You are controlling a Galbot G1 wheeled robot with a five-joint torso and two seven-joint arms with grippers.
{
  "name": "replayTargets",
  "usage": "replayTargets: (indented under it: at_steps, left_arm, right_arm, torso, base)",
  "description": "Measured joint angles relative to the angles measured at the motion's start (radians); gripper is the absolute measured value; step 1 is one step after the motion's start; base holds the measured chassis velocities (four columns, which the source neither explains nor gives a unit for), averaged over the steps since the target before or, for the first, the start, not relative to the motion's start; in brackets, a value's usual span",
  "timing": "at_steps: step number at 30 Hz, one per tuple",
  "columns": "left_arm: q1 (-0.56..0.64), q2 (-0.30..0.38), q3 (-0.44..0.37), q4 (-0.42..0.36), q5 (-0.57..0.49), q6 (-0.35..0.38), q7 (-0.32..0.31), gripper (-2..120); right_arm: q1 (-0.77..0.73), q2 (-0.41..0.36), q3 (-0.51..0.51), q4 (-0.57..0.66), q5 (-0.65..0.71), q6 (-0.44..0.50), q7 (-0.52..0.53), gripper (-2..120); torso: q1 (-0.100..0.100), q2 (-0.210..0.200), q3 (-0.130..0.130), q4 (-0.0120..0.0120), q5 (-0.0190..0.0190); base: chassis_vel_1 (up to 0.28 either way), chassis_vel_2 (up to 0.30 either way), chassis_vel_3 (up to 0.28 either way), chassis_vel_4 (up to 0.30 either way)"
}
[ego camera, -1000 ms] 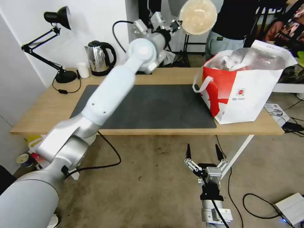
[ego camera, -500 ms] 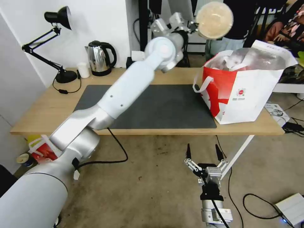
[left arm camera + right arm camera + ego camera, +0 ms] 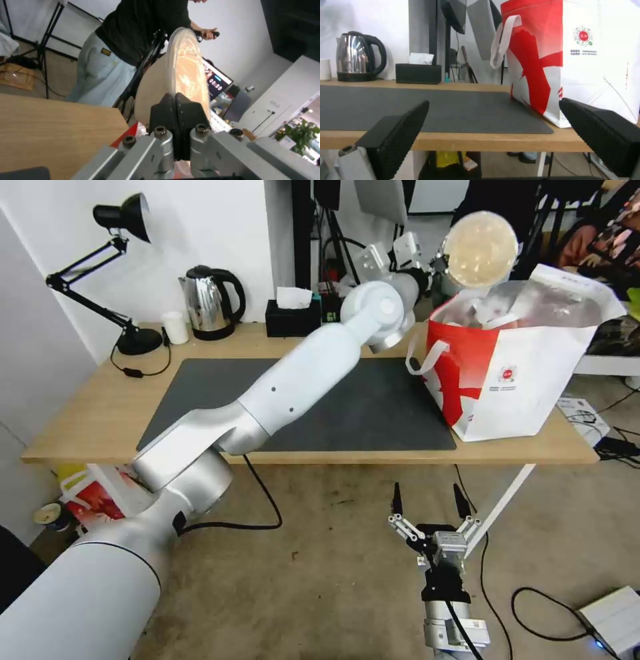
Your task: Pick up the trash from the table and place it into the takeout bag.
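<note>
Left gripper (image 3: 437,263) is up high, clamped on the rim of one tan film-covered bowl (image 3: 480,249), bowl tipped on edge with its film face toward the head camera, hanging just above the near-left part of the takeout bag (image 3: 527,380) mouth. In the left wrist view the two black fingers (image 3: 166,110) are pressed together on the bowl's edge (image 3: 181,75), and the red corner of the bag shows just below the gripper. One bag on the table (image 3: 87,407), standing at the right end just right of the dark grey mat (image 3: 373,407), one white strap handle visible, foil lining showing at the open top; what's inside is too blurred to count. Right gripper (image 3: 428,500) is parked low in front of the table edge, fingers spread wide and holding nothing; right wrist view looks across the mat at the bag (image 3: 573,62). Other things on the table, one each, all along the back edge: desk lamp (image 3: 113,267), small white cup (image 3: 176,327), kettle (image 3: 212,302), black tissue box (image 3: 293,317).
</note>
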Motion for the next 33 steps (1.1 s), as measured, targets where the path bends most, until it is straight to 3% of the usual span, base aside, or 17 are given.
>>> replayTargets:
  at_steps: [33]
  left_arm:
    - [-0.014, 0.003, 0.156, 0.052, 0.037, -0.017, 0.119, 0]
  right_arm:
    - [0.000, 0.000, 0.000, 0.000, 0.000, 0.000, 0.000, 100]
  torso:
    - [0.000, 0.000, 0.000, 0.0002, 0.0000]
  base:
    - [0.000, 0.000, 0.000, 0.000]
